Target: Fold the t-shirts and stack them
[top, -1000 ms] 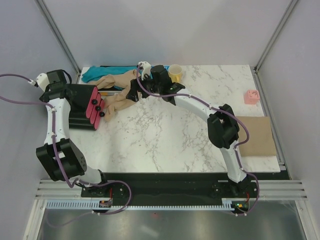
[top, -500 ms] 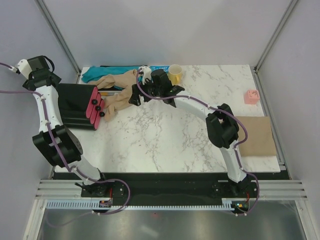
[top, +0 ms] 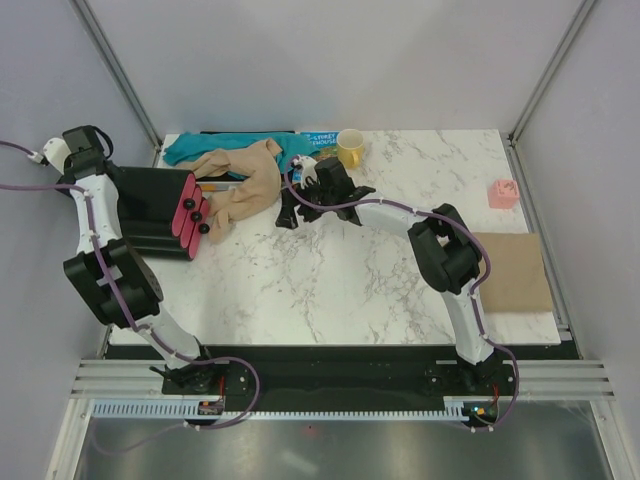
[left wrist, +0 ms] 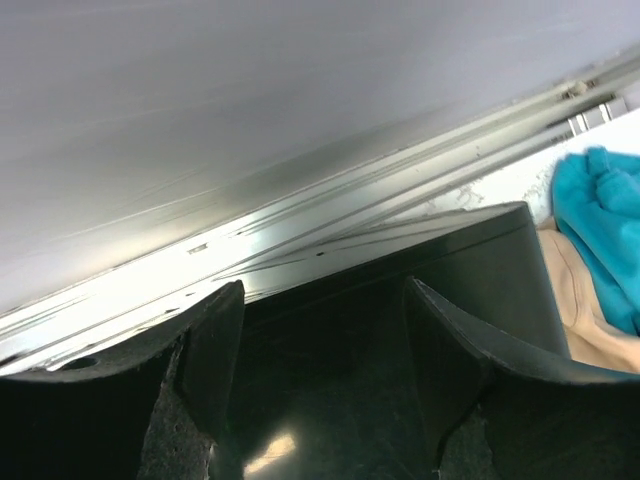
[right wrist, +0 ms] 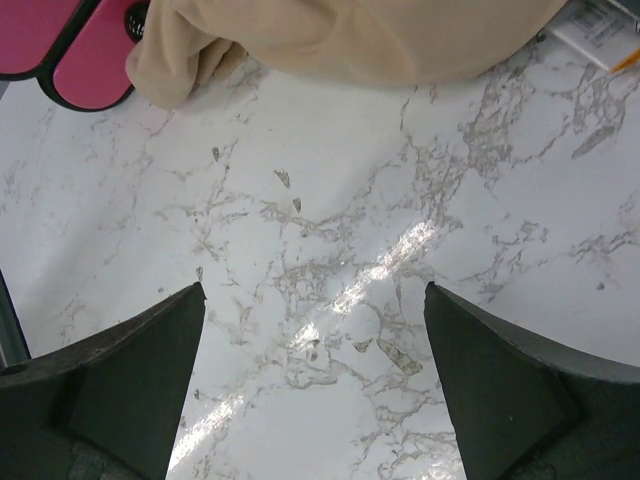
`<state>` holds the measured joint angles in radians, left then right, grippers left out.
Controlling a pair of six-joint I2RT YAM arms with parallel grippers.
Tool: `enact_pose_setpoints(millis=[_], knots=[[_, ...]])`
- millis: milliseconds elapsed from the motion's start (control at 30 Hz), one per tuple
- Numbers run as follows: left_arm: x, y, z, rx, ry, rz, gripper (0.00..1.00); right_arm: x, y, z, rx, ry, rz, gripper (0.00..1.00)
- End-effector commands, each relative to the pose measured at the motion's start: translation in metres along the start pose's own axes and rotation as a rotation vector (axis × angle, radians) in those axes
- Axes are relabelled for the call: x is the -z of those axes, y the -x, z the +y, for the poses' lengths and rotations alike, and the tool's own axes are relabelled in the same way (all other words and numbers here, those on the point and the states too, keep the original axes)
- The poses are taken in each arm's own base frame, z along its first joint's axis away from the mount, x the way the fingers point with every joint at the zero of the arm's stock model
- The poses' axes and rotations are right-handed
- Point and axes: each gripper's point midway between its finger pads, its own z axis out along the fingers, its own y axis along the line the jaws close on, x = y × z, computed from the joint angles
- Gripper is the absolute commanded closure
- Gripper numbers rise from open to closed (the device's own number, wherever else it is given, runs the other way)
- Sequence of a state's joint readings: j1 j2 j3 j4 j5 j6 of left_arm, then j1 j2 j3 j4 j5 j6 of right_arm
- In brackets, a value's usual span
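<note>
Top view: tan t-shirts [top: 243,183] lie in a crumpled heap at 11 o'clock on the bench [top: 350,280]. Teal garment [top: 185,150] touches the heap at its 10 o'clock. Right pincer [top: 290,208] spread, empty, over bare marble just at 4 o'clock of the heap. Left pincer [left wrist: 320,300] spread, holding nothing, above the black case [top: 150,210] at the bench's 9 o'clock edge.

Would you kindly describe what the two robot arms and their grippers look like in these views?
Both the left arm and right arm have white tube links joined by bulky black joint housings, with a thin purple cable running along each. The left gripper and right gripper each show two matte black, wedge-shaped fingers. No markings are legible.
</note>
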<state>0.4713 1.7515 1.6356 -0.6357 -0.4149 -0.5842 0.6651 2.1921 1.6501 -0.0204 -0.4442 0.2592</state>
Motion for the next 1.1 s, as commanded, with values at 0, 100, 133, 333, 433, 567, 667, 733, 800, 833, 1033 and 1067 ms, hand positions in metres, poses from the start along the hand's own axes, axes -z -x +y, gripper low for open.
enact_pose_setpoints(millis=[0,100,133,333,433,567,667,733,800,833,1033,1067], knots=[[0.007,0.005,0.023,0.128,0.074,-0.059,0.28,0.008,0.025,0.020,0.028,0.075,-0.071,0.02],[-0.002,0.003,0.028,0.157,0.097,-0.050,0.28,0.012,0.026,0.021,0.036,0.075,-0.073,0.02],[-0.005,0.002,0.027,0.157,0.094,-0.043,0.29,0.013,0.027,0.018,0.036,0.070,-0.076,0.02],[-0.034,-0.022,0.019,0.107,0.098,0.041,0.29,0.014,0.029,0.012,0.028,0.061,-0.078,0.02],[-0.046,-0.043,0.013,0.093,0.074,0.112,0.30,0.011,0.025,0.010,0.019,0.064,-0.067,0.02],[-0.054,-0.060,-0.003,0.091,0.011,0.187,0.33,0.005,0.026,0.008,0.013,0.067,-0.066,0.02],[-0.050,-0.070,-0.010,0.069,-0.022,0.221,0.40,-0.005,0.033,0.006,-0.009,0.072,-0.082,0.02],[-0.046,-0.081,-0.013,0.039,-0.031,0.239,0.45,-0.018,0.034,0.007,-0.030,0.106,-0.088,0.06],[-0.040,-0.088,-0.016,0.008,-0.043,0.245,0.54,-0.025,0.051,0.019,-0.039,0.148,-0.125,0.19],[-0.037,-0.094,-0.022,-0.012,-0.053,0.249,0.59,-0.033,0.047,0.024,-0.044,0.166,-0.117,0.30],[-0.014,-0.110,-0.040,-0.114,-0.075,0.230,0.86,-0.047,0.049,0.044,-0.040,0.199,-0.150,0.77],[-0.011,-0.113,-0.041,-0.133,-0.075,0.229,0.90,-0.049,0.047,0.044,-0.038,0.200,-0.148,0.77]])
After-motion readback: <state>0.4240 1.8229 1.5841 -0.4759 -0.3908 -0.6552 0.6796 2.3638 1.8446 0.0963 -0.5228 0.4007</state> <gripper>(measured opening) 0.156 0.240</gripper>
